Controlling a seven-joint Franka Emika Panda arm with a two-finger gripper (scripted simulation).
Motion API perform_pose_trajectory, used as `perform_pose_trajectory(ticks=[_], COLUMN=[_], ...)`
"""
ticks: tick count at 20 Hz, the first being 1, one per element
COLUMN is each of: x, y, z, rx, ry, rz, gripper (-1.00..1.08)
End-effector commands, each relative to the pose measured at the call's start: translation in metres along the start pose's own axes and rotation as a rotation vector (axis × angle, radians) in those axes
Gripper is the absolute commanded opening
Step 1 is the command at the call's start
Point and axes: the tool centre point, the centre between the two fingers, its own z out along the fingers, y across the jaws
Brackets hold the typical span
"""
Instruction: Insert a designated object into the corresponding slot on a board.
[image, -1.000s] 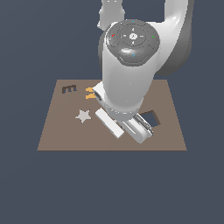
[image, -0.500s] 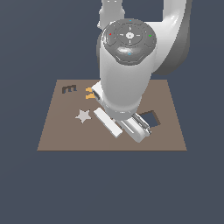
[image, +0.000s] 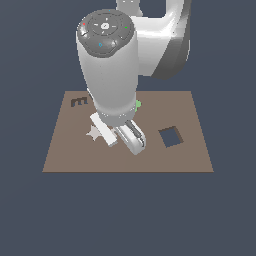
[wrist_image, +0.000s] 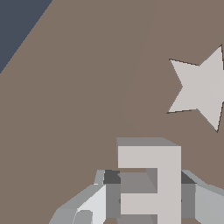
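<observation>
As the exterior view presents it, we record first the board (image: 190, 125), a flat brown rectangle on a dark blue-grey ground. Near its far corner toward the exterior view's left we note the slot (image: 79, 102), a small dark E-shaped cutout. Toward the exterior view's right lies a larger dark square hole (image: 171, 137), well apart from the slot. The arm (image: 110, 65), white with a grey cap, stands over the board's middle and hides much of it. Just beside its lower end, on the exterior view's left, we see part of a pale star (image: 93, 133). A small green spot (image: 138, 104) shows at the arm's edge; we cannot tell what it is. The claw itself is not readable from here.

Turning to the wrist view, we list the E block (wrist_image: 151, 181), light grey, sitting between the two fingers (wrist_image: 94, 205) of the gripper (wrist_image: 148, 197). The jaws stand narrowly apart, closed against the block's sides, so we count it as held. Whether the block is clear of the board, we cannot tell. The star (wrist_image: 199, 89) lies flat on the board (wrist_image: 78, 109), near the block but not touching it. One corner of this view shows the dark ground past the board's edge.
</observation>
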Motion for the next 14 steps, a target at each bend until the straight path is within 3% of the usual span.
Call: perform_pose_trajectory(ticks=[1,9,14], x=[0.01,0.039,0.047], y=[0.022,0.113,0.156], z=[-0.001,-0.005,-0.006], rx=[0.0,0.0,-0.001], ry=[0.001,0.0,0.0], rz=[0.043,0.211,0.288], gripper=[-1.0,-1.0,-1.0])
